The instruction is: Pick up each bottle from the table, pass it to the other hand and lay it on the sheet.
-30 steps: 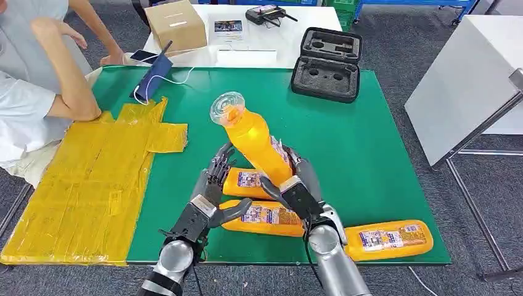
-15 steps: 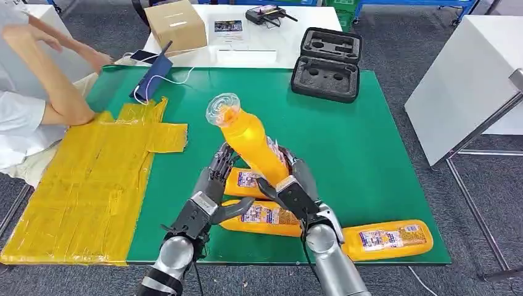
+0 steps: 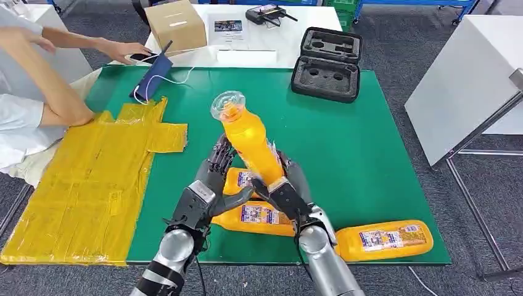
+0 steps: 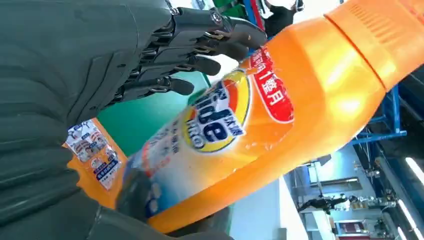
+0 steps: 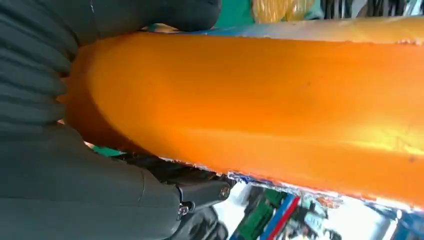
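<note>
My right hand (image 3: 287, 191) grips the lower body of an orange bottle (image 3: 247, 145), held tilted above the green mat (image 3: 370, 142) with its clear cap (image 3: 227, 103) up. From the right wrist, that bottle (image 5: 260, 110) lies against the right hand (image 5: 75, 150). My left hand (image 3: 206, 191) is beside it on the left, fingers spread, thumb reaching toward its base. From the left wrist, the fingers (image 4: 200, 45) lie along the labelled bottle (image 4: 280, 115) without closing on it. Beneath the hands lie two more orange bottles (image 3: 262, 216) (image 3: 240, 180), and another (image 3: 382, 239) lies front right. The yellow sheet (image 3: 80, 185) is on the left.
A person's arm (image 3: 55, 86) rests on the sheet's far edge, their other hand (image 3: 123, 49) by a phone. A blue pouch with a cable (image 3: 153, 79), a cardboard box (image 3: 176, 24) and an open black case (image 3: 328, 63) stand at the back. A white table (image 3: 469, 80) stands on the right.
The held bottle has shifted slightly left and both hands have drawn closer together around it. The person's far hand has reached out to the phone at the back.
</note>
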You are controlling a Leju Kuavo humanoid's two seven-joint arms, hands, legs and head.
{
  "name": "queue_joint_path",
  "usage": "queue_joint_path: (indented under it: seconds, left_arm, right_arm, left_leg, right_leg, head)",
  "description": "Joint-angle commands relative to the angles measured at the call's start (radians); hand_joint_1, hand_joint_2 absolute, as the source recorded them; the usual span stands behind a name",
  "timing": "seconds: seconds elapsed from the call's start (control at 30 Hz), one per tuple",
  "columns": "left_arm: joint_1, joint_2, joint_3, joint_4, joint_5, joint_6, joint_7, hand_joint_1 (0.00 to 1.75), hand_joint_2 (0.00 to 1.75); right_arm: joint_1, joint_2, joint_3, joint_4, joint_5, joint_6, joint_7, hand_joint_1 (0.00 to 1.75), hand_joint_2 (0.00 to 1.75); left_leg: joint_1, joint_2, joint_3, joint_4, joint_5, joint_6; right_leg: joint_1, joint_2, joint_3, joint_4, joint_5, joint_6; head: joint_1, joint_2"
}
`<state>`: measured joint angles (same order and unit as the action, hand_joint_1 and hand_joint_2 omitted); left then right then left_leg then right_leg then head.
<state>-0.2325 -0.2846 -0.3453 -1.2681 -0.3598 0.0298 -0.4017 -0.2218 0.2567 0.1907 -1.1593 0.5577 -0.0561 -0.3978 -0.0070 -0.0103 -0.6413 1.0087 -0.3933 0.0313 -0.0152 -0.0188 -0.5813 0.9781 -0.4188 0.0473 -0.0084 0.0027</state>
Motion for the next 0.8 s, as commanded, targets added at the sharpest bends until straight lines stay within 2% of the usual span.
queue_joint_path:
  seconds: [0.03, 0.47, 0.8]
  left_arm:
    - [-0.06, 0.013, 0.026, 0.09, 0.011, -0.002, -0.002, 0.0, 1.75]
    - [-0.059, 0.011, 0.031, 0.095, 0.011, -0.003, -0.002, 0.0, 1.75]
    - [-0.073, -0.001, 0.103, 0.142, 0.026, 0.028, -0.01, 0.03, 1.75]
  right_arm:
    - [-0.005, -0.014, 0.098, 0.054, 0.017, 0.03, -0.021, 1.69, 1.75]
    - [0.005, -0.016, 0.122, 0.029, 0.026, 0.033, -0.029, 1.69, 1.75]
    - [0.026, -0.025, 0.169, -0.006, 0.055, 0.004, -0.024, 1.68, 1.75]
  left_leg:
    - [0.002, 0.002, 0.005, 0.0, -0.002, -0.003]
    - [0.001, 0.001, 0.005, 0.0, -0.002, -0.002]
    - [0.001, 0.001, 0.003, 0.0, -0.001, -0.002]
  right_leg:
    - [0.001, 0.002, 0.006, -0.001, -0.002, -0.002]
    - [0.001, 0.001, 0.005, -0.001, -0.002, -0.002]
    - [0.001, 0.001, 0.003, -0.001, -0.001, -0.002]
  head:
    - [0.0, 0.0]
    - [0.0, 0.0]
    - [0.0, 0.0]
